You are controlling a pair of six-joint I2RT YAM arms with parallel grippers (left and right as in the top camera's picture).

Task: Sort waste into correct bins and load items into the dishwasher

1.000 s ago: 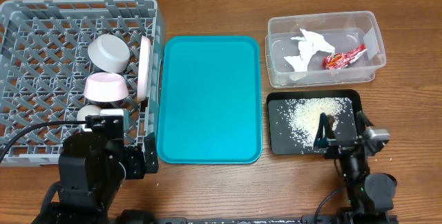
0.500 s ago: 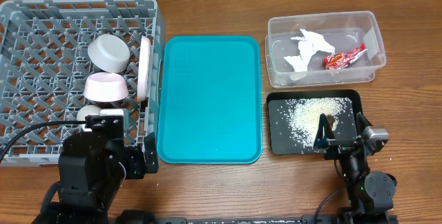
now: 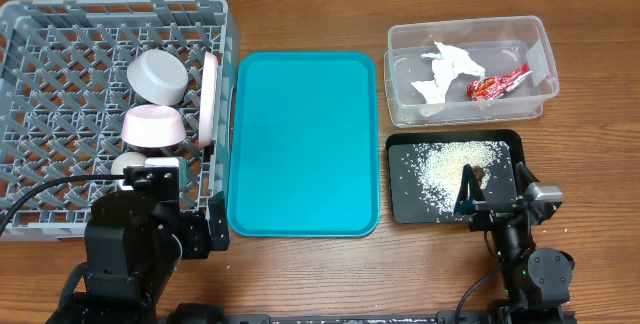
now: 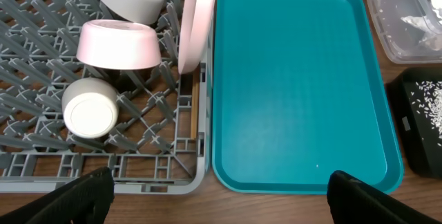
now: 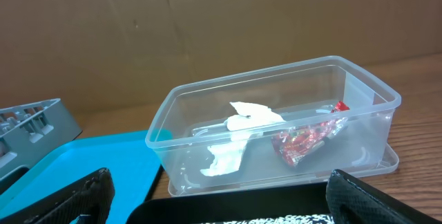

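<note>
The grey dish rack (image 3: 120, 6) at the left holds a white bowl (image 3: 158, 75), a pink bowl (image 3: 152, 126), a small white cup (image 3: 128, 164) and a white plate (image 3: 210, 99) standing on edge. A thin wooden stick (image 4: 194, 106) lies by the rack's right wall. The clear tub (image 3: 400, 109) holds white tissue (image 3: 445, 69) and a red wrapper (image 3: 498, 84). The black tray (image 3: 400, 214) holds rice grains (image 3: 445, 164) and a brown scrap (image 3: 476, 175). My left gripper (image 3: 190, 236) is open and empty at the rack's front right corner. My right gripper (image 3: 495, 202) is open and empty over the black tray's front edge.
The teal serving tray (image 3: 303, 144) lies bare between the rack and the two bins. In the right wrist view the clear tub (image 5: 359, 89) stands just beyond the black tray (image 5: 242, 200). A brown cardboard wall rises behind the table.
</note>
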